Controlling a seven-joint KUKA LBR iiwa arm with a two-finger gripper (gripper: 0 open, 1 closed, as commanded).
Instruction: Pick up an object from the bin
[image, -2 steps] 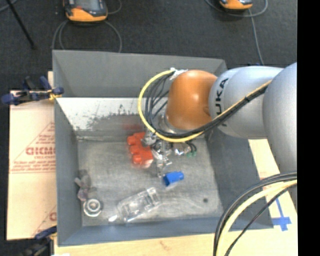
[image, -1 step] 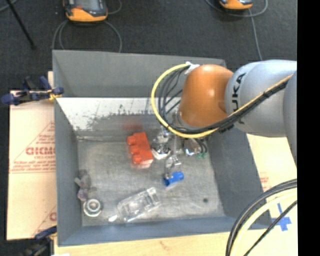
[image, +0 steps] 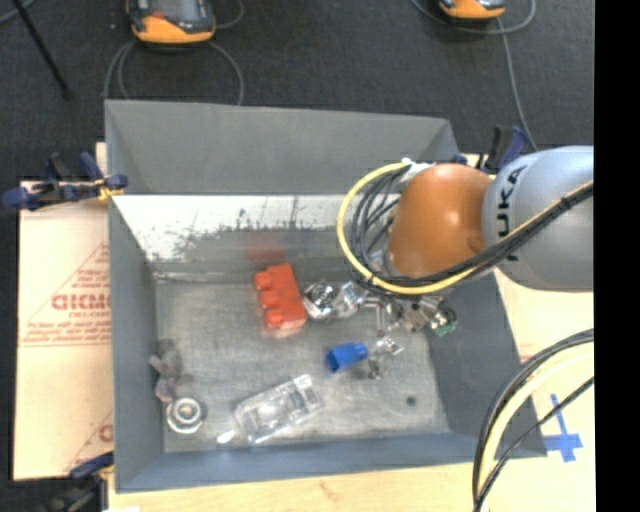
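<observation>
Now | gripper (image: 381, 352) low | small blue block (image: 346, 356) just beside it (view's left)

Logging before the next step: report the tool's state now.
Tool: cannot be told whether open or closed; it sits just right of the small blue piece.
</observation>
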